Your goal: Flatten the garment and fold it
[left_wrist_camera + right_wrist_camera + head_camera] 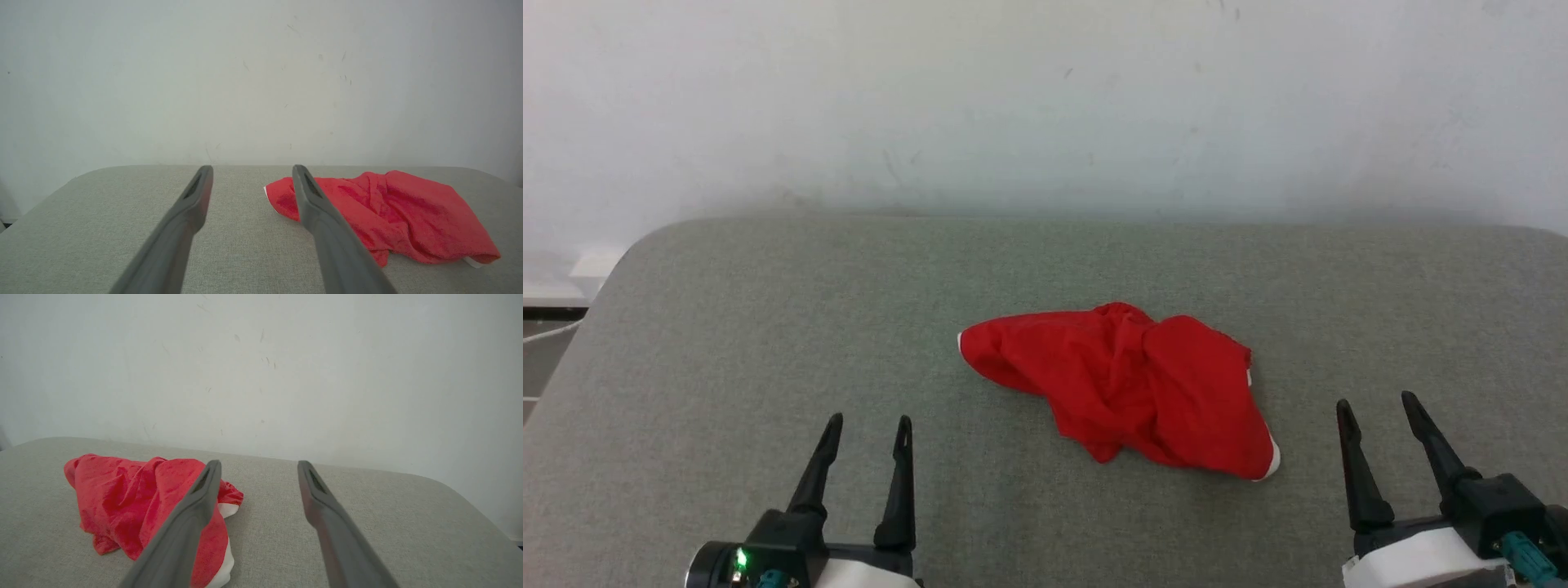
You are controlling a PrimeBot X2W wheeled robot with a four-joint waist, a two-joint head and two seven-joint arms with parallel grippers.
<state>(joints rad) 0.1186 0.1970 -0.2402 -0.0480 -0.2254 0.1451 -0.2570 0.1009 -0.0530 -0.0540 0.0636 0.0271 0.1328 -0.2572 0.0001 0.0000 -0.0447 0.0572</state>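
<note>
The garment [1131, 388] is a crumpled bright red heap with slivers of white trim, lying in the middle of the grey padded table [727, 327]. My left gripper [868, 423] hovers open at the lower left, well short of the cloth. My right gripper [1378, 403] stands open at the lower right, a little to the right of the heap's white-edged corner. In the left wrist view the garment [392, 212] lies to the right of the open left gripper [252, 168]. In the right wrist view the garment [135, 494] lies left of the open right gripper [258, 463]. Nothing sits between either pair of fingers.
A pale scuffed wall [1045, 106] rises right behind the table's far edge. The table's rounded left corner [629, 253] drops off toward a floor with a white box and cable [556, 327].
</note>
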